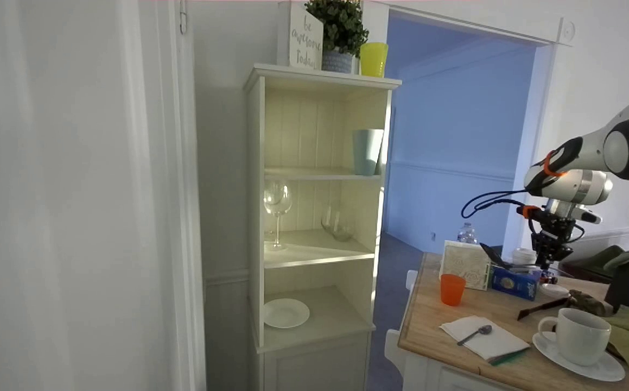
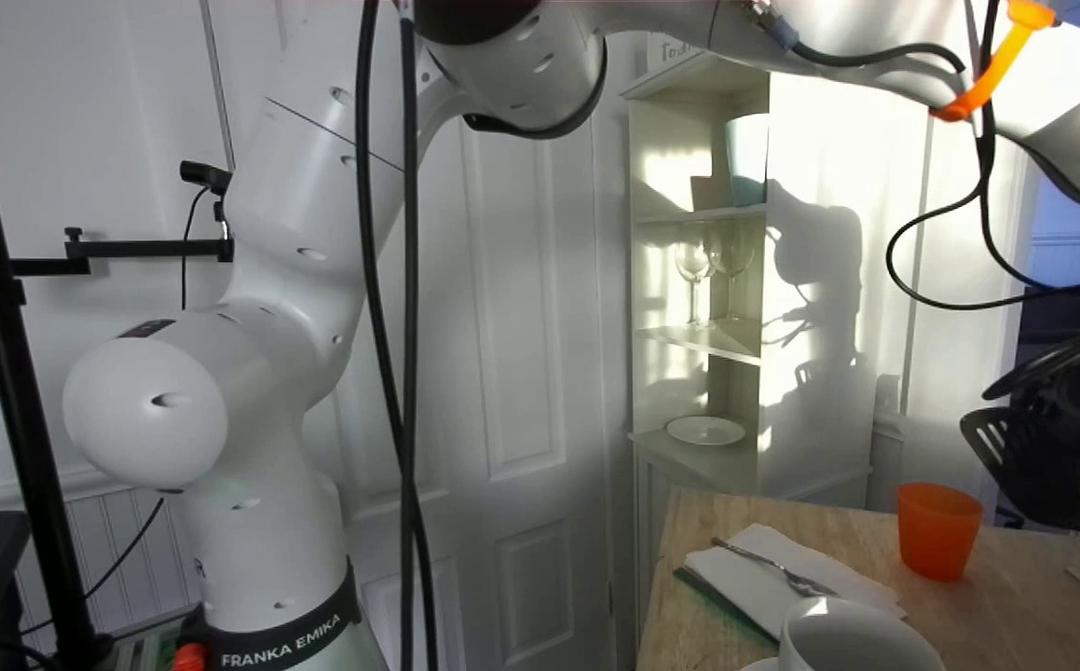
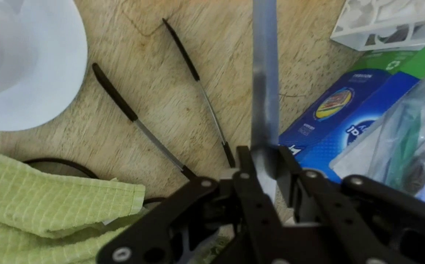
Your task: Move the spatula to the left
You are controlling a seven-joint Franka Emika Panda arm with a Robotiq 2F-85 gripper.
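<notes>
Where your gripper is: over the wooden table, low in your wrist view.
Jaws: clamped on the handle of your spatula.
Spatula: raised off the table; you see its black head tilted upward in an exterior view.
Blue box: on the table, beside the handle in your wrist view.
Orange cup: upright on the table, in both exterior views.
White cup: on its saucer, near your napkin and spoon.

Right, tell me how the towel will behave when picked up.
The towel is probably floppy and would sag, since it lies in loose folds. Its coarse, gridded weave suggests it won't be slippery. The soft, cloth look makes breakage unlikely.
</notes>
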